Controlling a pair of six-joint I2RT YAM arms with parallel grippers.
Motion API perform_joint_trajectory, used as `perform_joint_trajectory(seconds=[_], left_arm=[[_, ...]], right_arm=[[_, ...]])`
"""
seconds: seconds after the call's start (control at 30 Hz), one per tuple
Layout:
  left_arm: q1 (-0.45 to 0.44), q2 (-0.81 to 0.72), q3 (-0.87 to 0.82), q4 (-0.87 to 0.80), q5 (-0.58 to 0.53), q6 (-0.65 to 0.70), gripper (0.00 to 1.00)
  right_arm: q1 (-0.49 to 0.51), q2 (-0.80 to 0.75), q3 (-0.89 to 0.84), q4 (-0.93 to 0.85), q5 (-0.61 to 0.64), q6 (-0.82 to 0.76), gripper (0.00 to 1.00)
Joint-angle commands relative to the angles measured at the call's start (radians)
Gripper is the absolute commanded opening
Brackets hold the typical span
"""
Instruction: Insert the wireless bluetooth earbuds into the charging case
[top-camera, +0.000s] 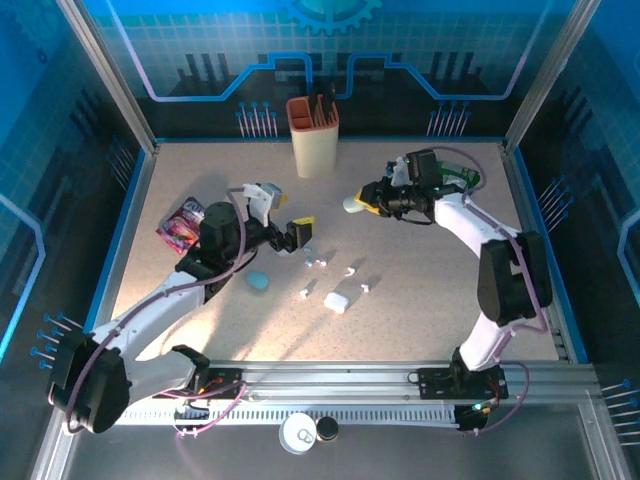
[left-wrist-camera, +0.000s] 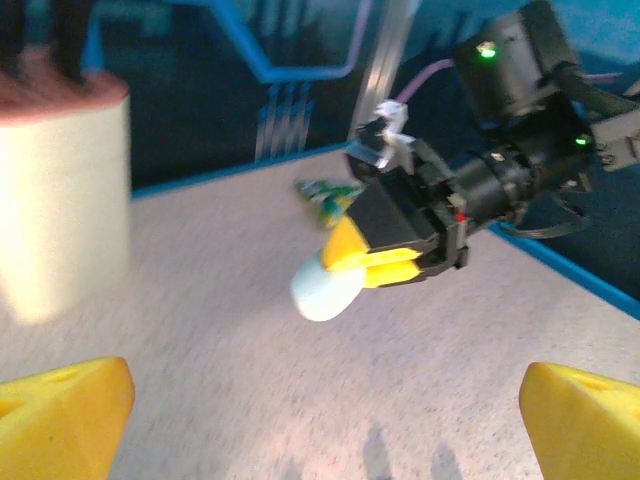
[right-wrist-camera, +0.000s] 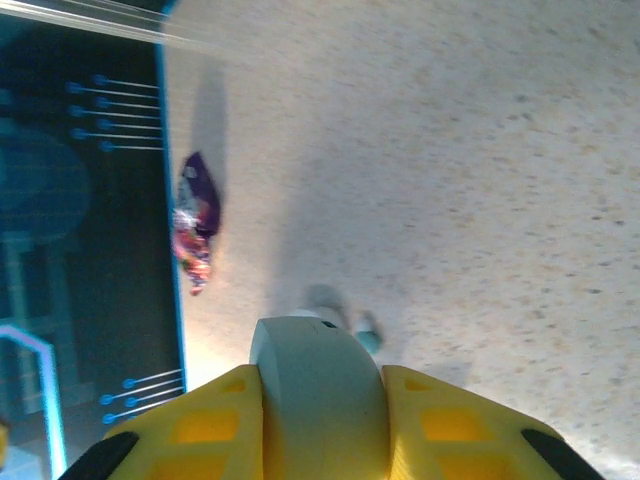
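The charging case (top-camera: 352, 204) is clamped by the right jaws at upper centre; the left jaws are released. Held by one end only, it could be dropped.

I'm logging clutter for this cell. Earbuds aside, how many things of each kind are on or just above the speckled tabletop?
White charging case: 2, one lying loose, one gripped in the right tool
Light blue round piece: 1
Beige holder: 1
Purple packet: 1
Green packet: 1
Total: 6
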Motion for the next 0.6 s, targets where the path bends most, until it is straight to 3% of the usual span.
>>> perform_joint_trajectory(seconds=[0.0,0.17,0.3,0.4,0.57], left_arm=[[-0.004,-0.007,0.029,-0.285,-0.221,-0.124,0.99],[-0.006,0.003,0.030,-0.447,-0.380,-0.330,0.99],[-0.004,0.015,0.022,-0.521,-0.434,-0.459,0.99],[-0.001,0.040,0.036,-0.589,-0.462,-0.541,0.99],[0.021,0.100,0.056,-0.628,-0.396,-0.508,0.99]], right_arm=[[-0.010,0.080,0.036,0.001,0.018,-0.061,0.16],[-0.011,0.169,0.035,0.024,0.076,-0.086,0.16],[-0.015,0.197,0.022,0.013,0.156,-0.134,0.17],[-0.022,0.208,0.019,0.003,0.175,-0.159,0.24],[-0.046,0.201,0.020,-0.017,0.199,-0.191,0.40]])
